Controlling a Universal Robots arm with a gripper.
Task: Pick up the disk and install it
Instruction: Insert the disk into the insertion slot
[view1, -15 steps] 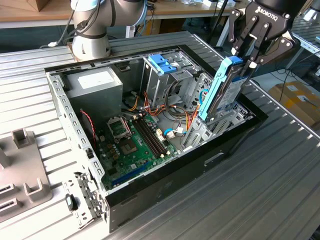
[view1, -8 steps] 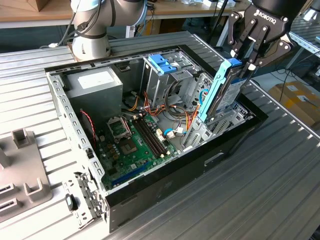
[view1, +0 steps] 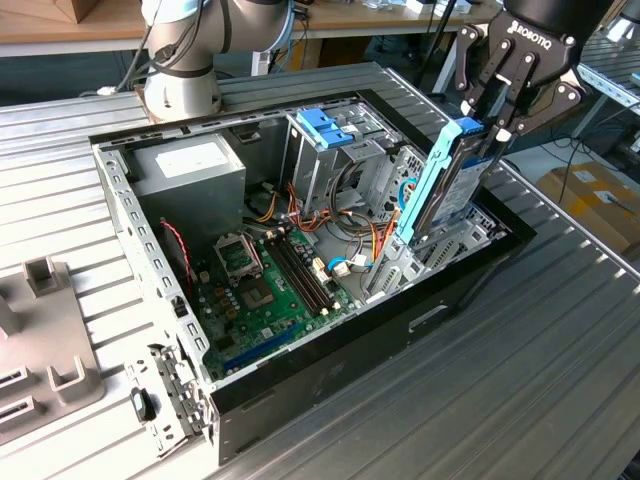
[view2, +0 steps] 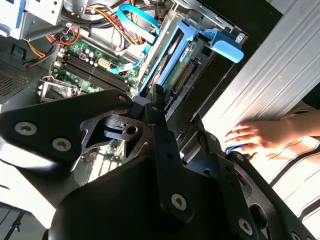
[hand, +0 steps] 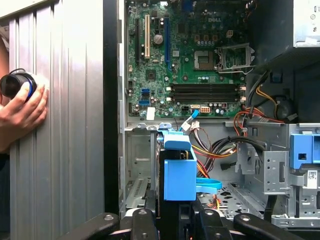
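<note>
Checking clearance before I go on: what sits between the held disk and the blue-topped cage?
In the exterior view, a perforated metal bay frame and loose cables lie between the disk and the blue-topped cage.

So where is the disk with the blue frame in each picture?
Exterior view: the disk stands tilted at the end of the case on the exterior view's right, gripped by the claw.
Second wrist view: the disk is just beyond the claw, beside the case wall.
First wrist view: the disk is seen end on, just ahead of the claw.
Shared landmark: the green circuit board.
</note>
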